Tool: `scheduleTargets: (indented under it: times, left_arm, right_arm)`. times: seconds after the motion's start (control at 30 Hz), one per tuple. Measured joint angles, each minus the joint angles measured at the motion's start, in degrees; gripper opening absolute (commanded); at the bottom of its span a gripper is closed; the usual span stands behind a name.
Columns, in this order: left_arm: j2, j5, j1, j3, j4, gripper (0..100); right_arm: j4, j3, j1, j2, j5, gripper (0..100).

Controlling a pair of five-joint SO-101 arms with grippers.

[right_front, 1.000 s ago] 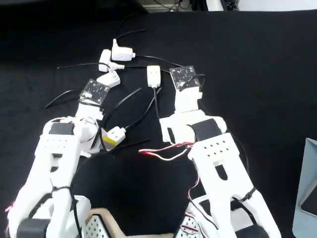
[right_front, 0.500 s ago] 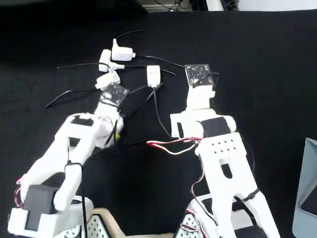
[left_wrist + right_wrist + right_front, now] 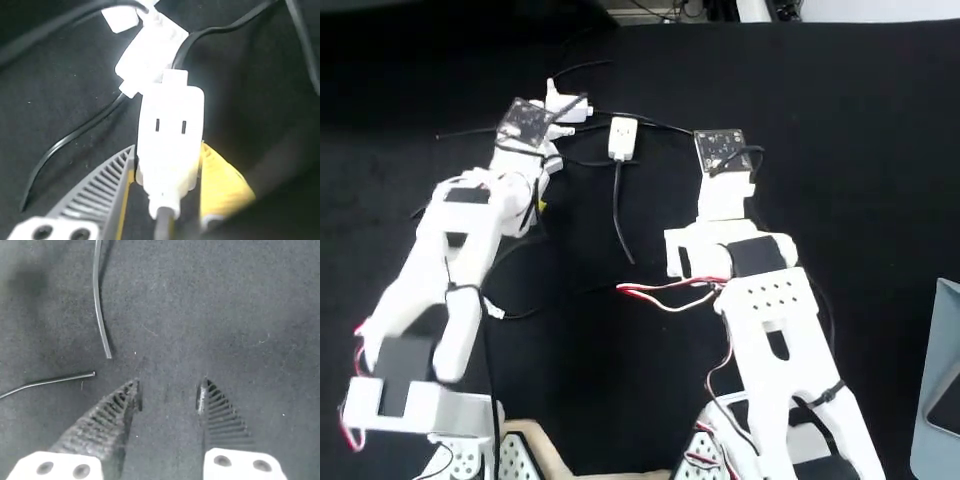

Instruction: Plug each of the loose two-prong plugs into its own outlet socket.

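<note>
Socket (image 3: 170, 130) sits clamped in the left pincer (image 3: 167, 150), slotted face toward the wrist camera. We find a loose plug (image 3: 150, 50) just beyond its far end, apparently touching, long axis skewed to the socket's. Its prongs are hidden. Right pincer (image 3: 167, 390) is partly open over the worktop (image 3: 240, 300), well apart from both.

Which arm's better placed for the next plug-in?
Left, probably. The left claw is shut on a socket with two slots, held close to a white plug. The right claw is open over bare black cloth, cable ends nearby.
</note>
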Motion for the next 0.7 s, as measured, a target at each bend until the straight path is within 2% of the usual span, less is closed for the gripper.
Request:
scheduleTargets:
  times: [0.07, 0.2, 0.33, 0.53, 0.7]
  left_arm:
    - [3.1, 2.3, -1.1, -2.2, 0.0, 33]
    - [4.6, 6.3, -5.1, -5.5, 0.7, 33]
    - [4.4, 6.5, -7.1, -9.2, 7.4, 33]
    - [-2.2, 6.6, -6.2, -14.1, 20.4, 32]
    - [-8.5, 7.8, -0.7, -14.3, 27.0, 32]
  right_arm:
    - [0.0, 0.0, 0.1, 0.0, 0.0, 17.8]
    - [0.0, 0.0, 0.2, 0.0, 0.0, 17.8]
    - [0.0, 0.0, 2.4, 0.0, 0.0, 17.8]
    - [-1.5, 0.0, 7.4, 0.0, 0.0, 17.8]
    - [-1.7, 0.0, 8.6, 0.0, 0.0, 17.8]
